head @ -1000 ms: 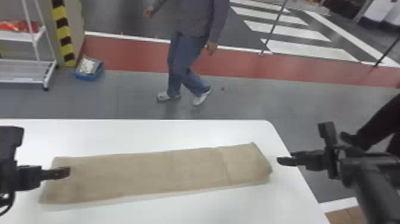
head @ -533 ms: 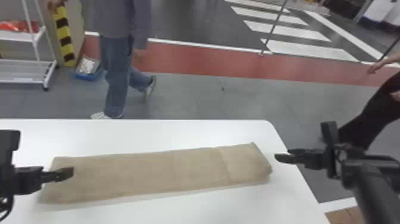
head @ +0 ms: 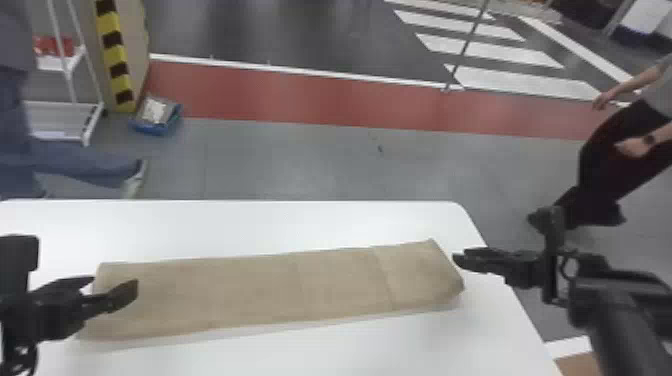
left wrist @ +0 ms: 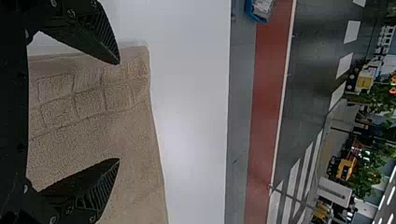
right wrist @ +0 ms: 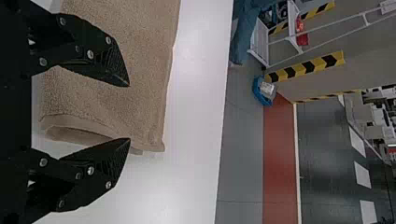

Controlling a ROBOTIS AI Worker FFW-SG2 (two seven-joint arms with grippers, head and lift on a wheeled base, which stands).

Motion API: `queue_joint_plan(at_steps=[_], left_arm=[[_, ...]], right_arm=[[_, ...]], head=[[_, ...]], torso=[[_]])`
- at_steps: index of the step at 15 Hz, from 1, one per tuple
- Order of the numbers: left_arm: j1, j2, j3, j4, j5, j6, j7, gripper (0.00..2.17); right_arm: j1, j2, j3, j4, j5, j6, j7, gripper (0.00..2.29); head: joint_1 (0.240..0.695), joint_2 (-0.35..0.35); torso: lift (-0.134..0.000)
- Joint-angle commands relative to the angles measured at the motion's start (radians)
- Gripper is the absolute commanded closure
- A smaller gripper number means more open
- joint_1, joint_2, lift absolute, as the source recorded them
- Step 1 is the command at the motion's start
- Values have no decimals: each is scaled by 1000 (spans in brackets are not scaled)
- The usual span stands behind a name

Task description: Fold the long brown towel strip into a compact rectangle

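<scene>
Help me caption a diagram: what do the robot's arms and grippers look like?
Mostly black: the right arm has a thick, rounded link; the left gripper and right gripper have tapered fingers, ridged inner faces and silvery screw heads.

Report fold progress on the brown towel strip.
Done: the towel strip lies flat, apparently layered at its right end. In hand: nothing; left gripper and right gripper are open, one near each end. To do: shortening it; it stretches long across the table.
</scene>
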Motion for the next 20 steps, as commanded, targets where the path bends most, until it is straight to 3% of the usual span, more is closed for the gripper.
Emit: queue_joint_plan(at_steps=[1,2,3,6,11,20], left_arm=[[28,0,-32,-1,-1,-52,16,589],[36,4,-64,-1,-10,-58,57,981],[45,7,-76,3,-21,-86,68,1278],[54,13,-85,3,-41,-86,88,1615],[60,27,-113,15,-66,-71,146,1615],[60,33,-125,22,-82,-25,154,1615]], right_arm=[[39,34,7,-18,8,-66,-17,1450],[60,57,3,-29,21,-124,-41,1622],[80,67,-3,-29,23,-173,-67,1652],[127,82,3,-34,23,-237,-118,1656],[154,114,32,-43,80,-247,-187,1656],[150,107,82,-43,118,-93,-198,1656]], head=[[695,-281],[695,-278],[695,-276],[695,-274],[695,-261],[695,-246]], torso=[[0],[0],[0],[0],[0],[0]])
